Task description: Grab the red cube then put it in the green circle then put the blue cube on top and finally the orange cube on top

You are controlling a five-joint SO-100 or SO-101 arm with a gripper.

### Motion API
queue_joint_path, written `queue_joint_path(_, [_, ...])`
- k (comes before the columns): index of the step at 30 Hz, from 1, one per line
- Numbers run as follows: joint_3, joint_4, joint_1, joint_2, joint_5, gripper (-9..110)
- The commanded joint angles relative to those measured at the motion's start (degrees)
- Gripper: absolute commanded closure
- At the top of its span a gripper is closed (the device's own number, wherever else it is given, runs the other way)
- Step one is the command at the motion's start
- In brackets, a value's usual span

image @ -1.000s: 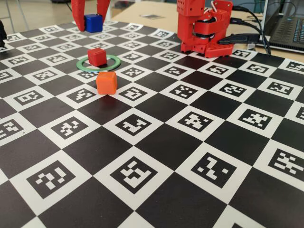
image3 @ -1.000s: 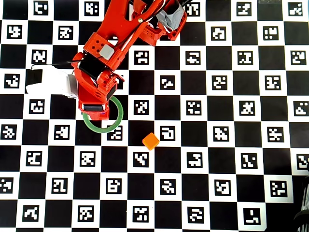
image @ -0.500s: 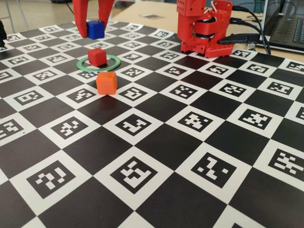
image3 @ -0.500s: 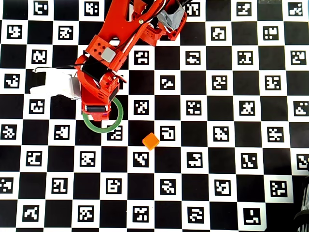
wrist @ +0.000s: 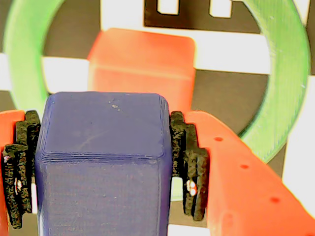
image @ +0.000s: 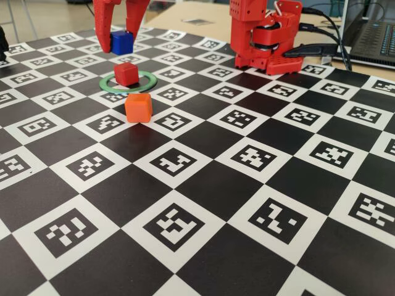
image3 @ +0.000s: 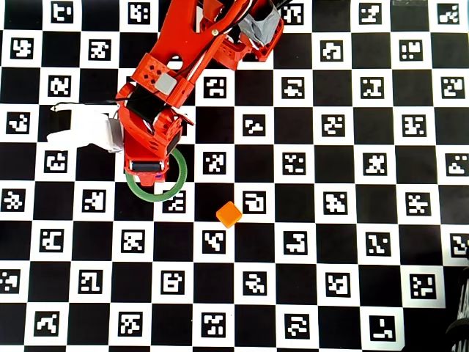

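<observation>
Red cube [image: 126,73] already sits inside green circle [image: 148,78], upper left; jaws clamp blue cube [image: 121,42] in the air above it, orange cube [image: 138,107] untouched on surface.

Gripper [wrist: 101,167] points down above the board, fingers [wrist: 189,167] clamped on a blue cube [wrist: 103,167]; arm [image3: 183,66] reaches out from its base.

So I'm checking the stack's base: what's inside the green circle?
The red cube sits inside the green circle on the board. The arm hides it in the overhead view; the blue cube, held in the gripper, covers its near side.
</observation>
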Motion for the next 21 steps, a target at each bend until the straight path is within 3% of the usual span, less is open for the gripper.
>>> queue_joint_path(1, [-0.18,-1.14,0.44,3.34,-0.62,107])
queue_joint_path(21, [0.44,-0.88,0.53,0.79,-1.41,107])
